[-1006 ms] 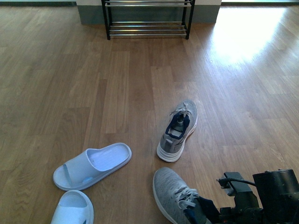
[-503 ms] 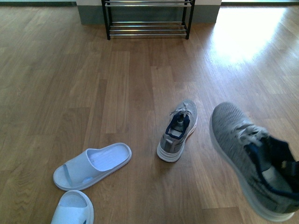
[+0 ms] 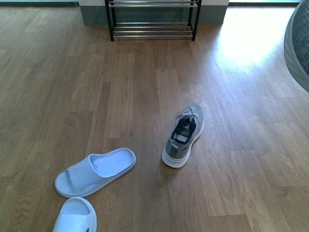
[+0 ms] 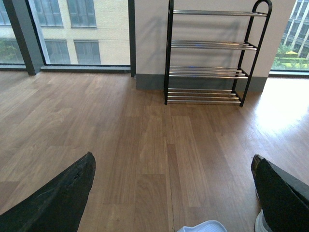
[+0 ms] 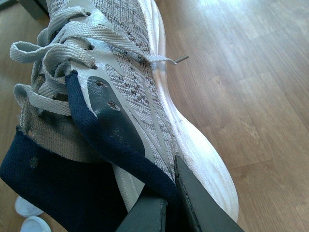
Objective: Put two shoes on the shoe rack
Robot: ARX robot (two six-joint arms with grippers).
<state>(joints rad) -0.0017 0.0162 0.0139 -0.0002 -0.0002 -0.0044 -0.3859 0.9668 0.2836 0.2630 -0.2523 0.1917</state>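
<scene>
Right wrist view: my right claw (image 5: 166, 195) squeezes the side of one shoe (image 5: 140, 87) to carry it to the shoe rack (image 4: 205, 45); my left claw (image 4: 172, 162) is spread wide, empty.

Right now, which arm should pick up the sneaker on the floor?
Left. The left gripper is open and empty, while the right gripper is shut on the lifted sneaker, so it can't take the floor sneaker.

Sneaker (image 3: 299, 46) mostly beyond frame edge

One grey sneaker (image 3: 300, 43) aloft at far right; its mate (image 3: 184, 136) upright on the floor, toe toward the black shoe rack (image 3: 152, 30).
</scene>
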